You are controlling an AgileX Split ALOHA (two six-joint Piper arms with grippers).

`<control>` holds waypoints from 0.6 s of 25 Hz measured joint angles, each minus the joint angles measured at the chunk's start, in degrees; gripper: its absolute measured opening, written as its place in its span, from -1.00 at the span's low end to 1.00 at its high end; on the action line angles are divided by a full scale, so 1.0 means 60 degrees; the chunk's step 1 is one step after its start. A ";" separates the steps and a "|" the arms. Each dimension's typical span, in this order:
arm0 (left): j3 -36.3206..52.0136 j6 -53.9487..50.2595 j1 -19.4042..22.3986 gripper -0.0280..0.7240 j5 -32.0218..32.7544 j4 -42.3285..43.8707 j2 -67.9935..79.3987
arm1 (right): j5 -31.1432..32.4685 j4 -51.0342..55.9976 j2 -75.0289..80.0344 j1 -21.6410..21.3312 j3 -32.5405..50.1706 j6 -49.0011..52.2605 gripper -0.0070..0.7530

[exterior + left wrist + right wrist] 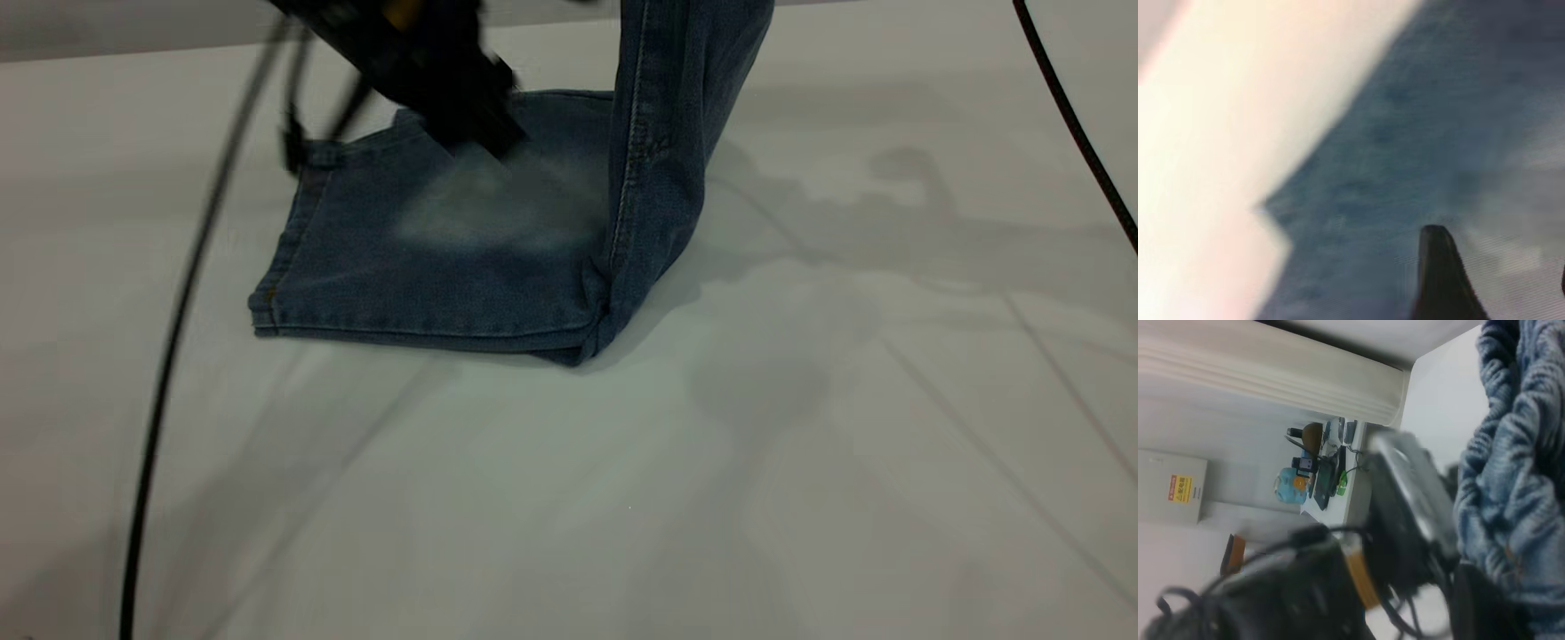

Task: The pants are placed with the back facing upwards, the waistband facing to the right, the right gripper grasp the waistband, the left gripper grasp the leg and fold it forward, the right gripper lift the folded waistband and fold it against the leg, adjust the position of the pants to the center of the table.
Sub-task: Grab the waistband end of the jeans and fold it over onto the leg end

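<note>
Denim pants (462, 249) lie left of centre on the table (800, 462), already halved lengthwise. Upper left, the left gripper (471, 124) hovers over the leg end, likely to pin it; whether its fingers are open I cannot tell. Right of it, the waistband (1511, 453) end rises out of frame, presumably hung from the unseen right gripper for folding over. No legible writing.
</note>
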 joint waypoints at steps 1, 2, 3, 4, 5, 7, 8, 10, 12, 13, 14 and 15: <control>0.0000 0.0000 0.0147 0.12 0.0121 0.0148 -0.0158 | 0.0000 0.0000 0.0000 0.0000 0.0000 0.0001 -0.68; 0.0000 0.0000 0.0317 0.12 0.0199 0.0288 -0.0330 | 0.0000 0.0000 0.0000 0.0010 0.0000 0.0001 -0.68; 0.0000 0.0000 0.0477 0.12 0.0210 0.0378 -0.0521 | -0.0014 0.0000 0.0000 0.0062 0.0000 0.0001 -0.68; 0.0000 0.0000 0.0622 0.12 0.0221 0.0496 -0.0688 | -0.0026 0.0014 0.0000 0.0168 0.0000 0.0001 -0.68; 0.0000 0.0000 0.0730 0.12 0.0263 0.0594 -0.0911 | -0.0014 0.0001 0.0000 0.0273 0.0000 0.0001 -0.68; 0.0000 -0.0023 0.0942 0.12 0.0423 0.0810 -0.1354 | -0.0012 -0.0012 0.0000 0.0510 0.0000 -0.0049 -0.68; 0.0000 -0.0023 0.1015 0.12 0.0516 0.0926 -0.1616 | -0.0012 -0.0003 0.0000 0.0661 0.0000 -0.0076 -0.68; 0.0000 -0.0053 0.1175 0.12 0.0590 0.1151 -0.2189 | -0.0012 -0.0026 0.0017 0.0987 -0.0066 -0.0221 -0.68; 0.0000 -0.0184 0.1208 0.12 0.0607 0.1397 -0.2753 | -0.0036 -0.0004 0.0017 0.1367 -0.0095 -0.0323 -0.68; 0.0000 -0.0297 0.1208 0.12 0.0607 0.1526 -0.3076 | -0.0123 0.0009 0.0017 0.1529 -0.0104 -0.0367 -0.68; 0.0000 -0.0367 0.1208 0.12 0.0607 0.1698 -0.3405 | -0.0375 0.0009 0.0017 0.1687 -0.0103 -0.0445 -0.68; 0.0000 -0.0486 0.1208 0.12 0.0597 0.1880 -0.3684 | -0.0724 -0.0036 0.0017 0.1886 -0.0130 -0.0520 -0.68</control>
